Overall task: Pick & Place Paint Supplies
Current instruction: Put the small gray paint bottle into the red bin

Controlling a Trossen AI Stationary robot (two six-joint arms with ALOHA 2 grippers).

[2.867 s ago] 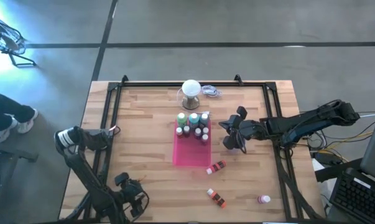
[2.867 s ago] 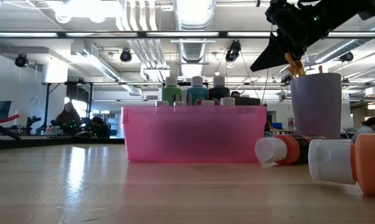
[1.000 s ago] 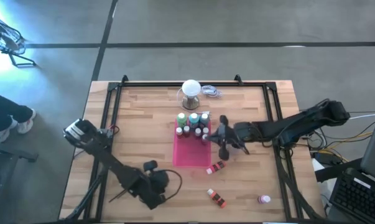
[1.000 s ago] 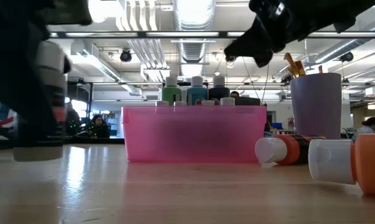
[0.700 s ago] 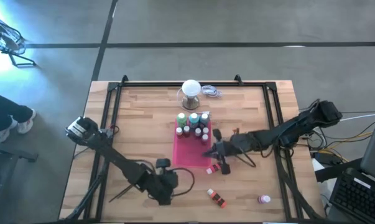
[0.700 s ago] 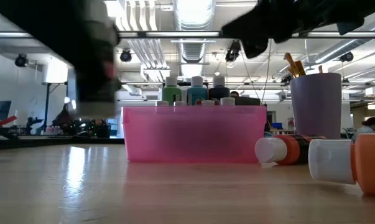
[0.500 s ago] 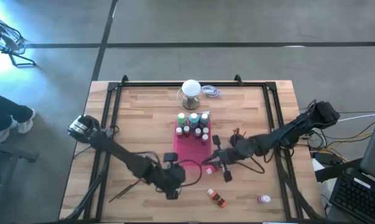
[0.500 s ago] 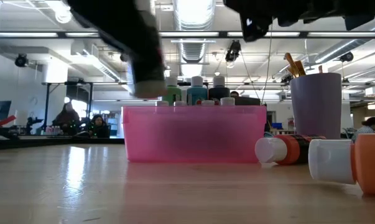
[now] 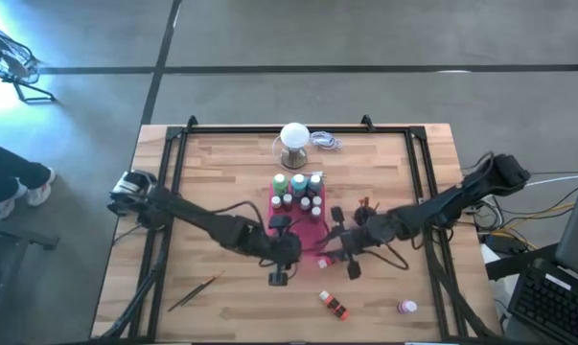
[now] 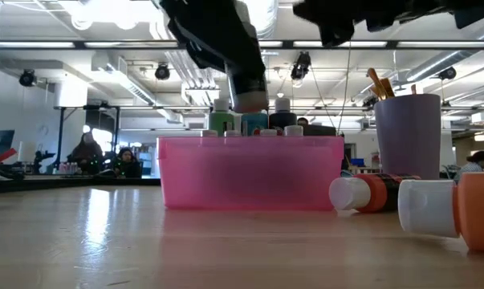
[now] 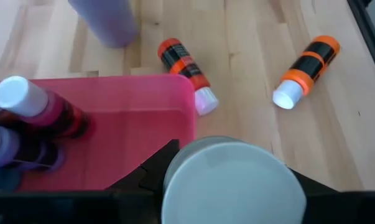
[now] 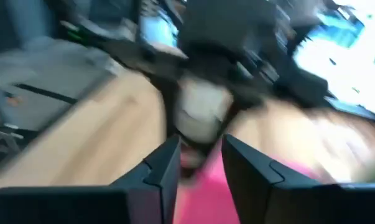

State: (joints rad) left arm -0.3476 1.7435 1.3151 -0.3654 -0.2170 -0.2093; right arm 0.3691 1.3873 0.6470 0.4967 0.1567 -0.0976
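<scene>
Far left, near edge of table: two thin dark-handled brushes (image 9: pixel 195 292), flat on the wood, unattended. Next along: left gripper (image 9: pixel 279 264), clenched on a white-capped paint bottle (image 11: pixel 231 183), carried in the air over the near edge of the pink tray (image 9: pixel 293 241), clear of the wall in the low view. Far half of tray: standing paint bottles (image 9: pixel 298 192), packed close; near half bare. For a clean placement: carry on inward past the wall, hold off on descent until over bare floor, keep well apart from the standing row, set base down, release only once seated. Just beside the tray's right wall: right gripper (image 9: pixel 341 251), fingers (image 12: pixel 162 168) parted, nothing held, near enough to the left arm to warrant a wide berth. Beyond the tray in the low view: purple cup (image 10: pixel 408 136) with brush handles. Further right, loose on the table: orange bottle (image 9: pixel 334 305) on its side, pink bottle (image 9: pixel 405 307) near the front edge, both awaiting collection.
</scene>
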